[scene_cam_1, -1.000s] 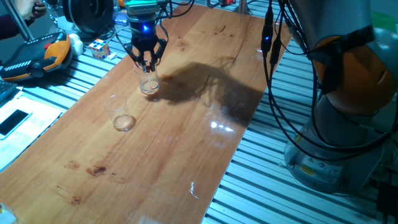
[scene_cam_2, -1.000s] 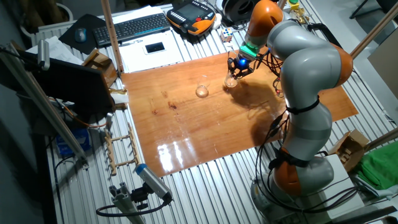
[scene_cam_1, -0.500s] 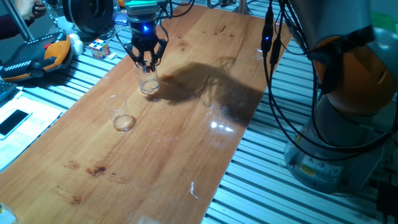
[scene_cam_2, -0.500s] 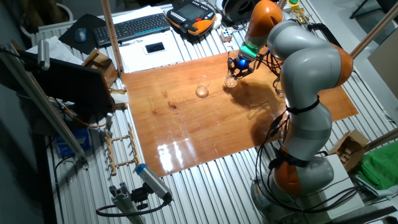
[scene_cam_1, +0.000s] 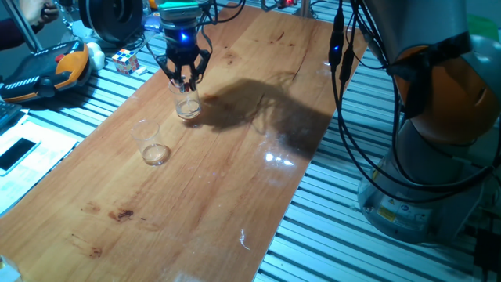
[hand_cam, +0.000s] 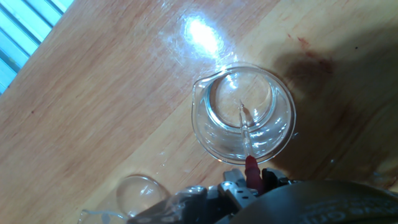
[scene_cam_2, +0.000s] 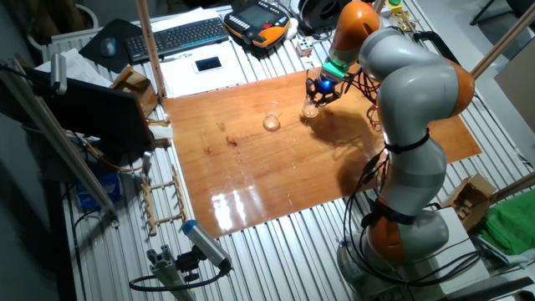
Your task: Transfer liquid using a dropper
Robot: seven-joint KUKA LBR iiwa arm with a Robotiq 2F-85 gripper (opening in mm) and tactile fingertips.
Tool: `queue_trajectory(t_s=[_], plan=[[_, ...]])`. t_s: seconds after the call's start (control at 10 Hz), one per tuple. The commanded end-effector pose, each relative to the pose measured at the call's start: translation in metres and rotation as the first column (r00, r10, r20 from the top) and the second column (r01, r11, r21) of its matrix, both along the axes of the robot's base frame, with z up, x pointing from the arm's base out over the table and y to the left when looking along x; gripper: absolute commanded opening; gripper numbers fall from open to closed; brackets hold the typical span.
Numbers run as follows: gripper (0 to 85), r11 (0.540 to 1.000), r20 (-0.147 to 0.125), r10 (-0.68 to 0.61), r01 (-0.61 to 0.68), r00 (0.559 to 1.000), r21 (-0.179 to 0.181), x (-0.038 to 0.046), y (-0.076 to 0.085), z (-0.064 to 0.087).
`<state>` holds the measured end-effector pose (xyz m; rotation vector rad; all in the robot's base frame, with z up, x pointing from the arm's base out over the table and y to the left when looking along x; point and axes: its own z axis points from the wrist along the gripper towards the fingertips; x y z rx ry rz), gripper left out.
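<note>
My gripper (scene_cam_1: 186,78) hangs right above a small clear cup (scene_cam_1: 188,106) at the far left of the wooden table (scene_cam_1: 235,157). It is shut on the dropper (hand_cam: 247,134), a thin clear pipette with a red-pink end between my fingers. In the hand view the dropper points down into that cup (hand_cam: 202,127), its tip near the middle of the cup's bottom. A second clear cup (scene_cam_1: 153,146) stands apart, closer to the front-left edge. The other fixed view shows the gripper (scene_cam_2: 318,94) over the first cup (scene_cam_2: 310,109), with the second cup (scene_cam_2: 272,123) to its left.
Left of the table lie a Rubik's cube (scene_cam_1: 125,60), an orange teach pendant (scene_cam_1: 47,70) and a phone (scene_cam_1: 17,153). A keyboard (scene_cam_2: 180,38) sits behind the table. Black cables (scene_cam_1: 344,94) hang along the right edge beside the arm's base.
</note>
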<state>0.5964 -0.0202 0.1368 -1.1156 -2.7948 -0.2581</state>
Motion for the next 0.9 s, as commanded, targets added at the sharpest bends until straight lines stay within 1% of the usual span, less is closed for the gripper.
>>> queue_trajectory(t_s=[0.0,0.6,0.8], plan=[[26.7,1.0,0.0,0.0,0.0,1.0,0.0,0.0,-0.0001,-0.0009],[26.7,1.0,0.006,0.007,-0.007,1.0,-0.003,0.0003,-0.0014,-0.0041],[25.0,1.0,0.008,0.011,-0.011,1.0,-0.003,0.0002,-0.0016,-0.0052]])
